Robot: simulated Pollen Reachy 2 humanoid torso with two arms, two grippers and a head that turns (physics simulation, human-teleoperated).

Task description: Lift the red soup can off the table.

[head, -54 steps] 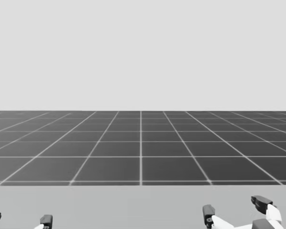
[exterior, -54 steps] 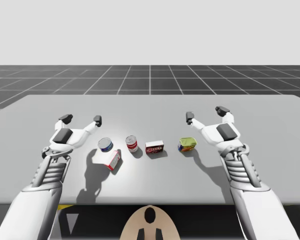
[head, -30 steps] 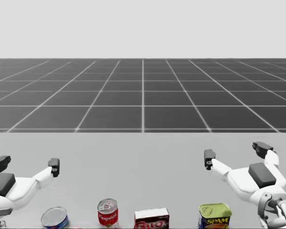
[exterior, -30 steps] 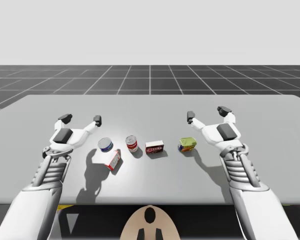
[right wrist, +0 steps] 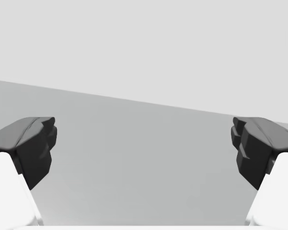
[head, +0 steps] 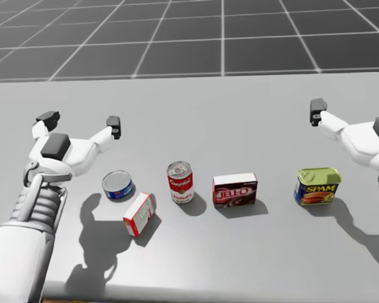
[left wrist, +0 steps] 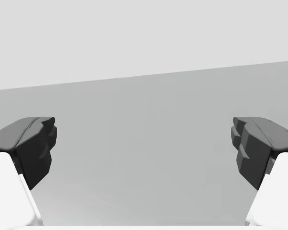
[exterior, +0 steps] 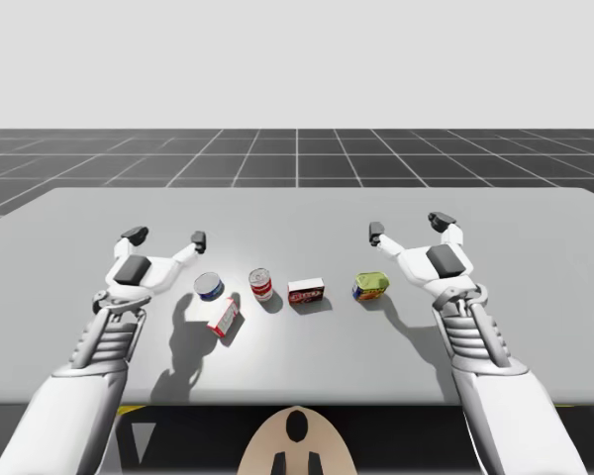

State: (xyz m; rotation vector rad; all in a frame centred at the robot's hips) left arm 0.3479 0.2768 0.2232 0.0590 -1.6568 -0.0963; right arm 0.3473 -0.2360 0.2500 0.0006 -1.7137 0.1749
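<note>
Setting: a simulated bench-test scene, computer-rendered.

Evidence:
- I sit at one plain grey surface [exterior: 307,213], matte, uniform in tone, with straight edges.
- Beyond its far edge a dark floor [exterior: 297,153], ruled in a pale square grid, runs to a level horizon.
- Above the horizon the backdrop [exterior: 297,59] is one flat light grey.
- Both wrist views look across the same grey plane into the same pale backdrop.
- The props are pantry goods in a loose row: red soup can [head: 180,182], flat blue can [head: 117,185], small red-and-white box [head: 138,214], dark red box [head: 235,190], green-topped rectangular can [head: 317,185].
- Each casts a clean shadow on the surface.
</note>
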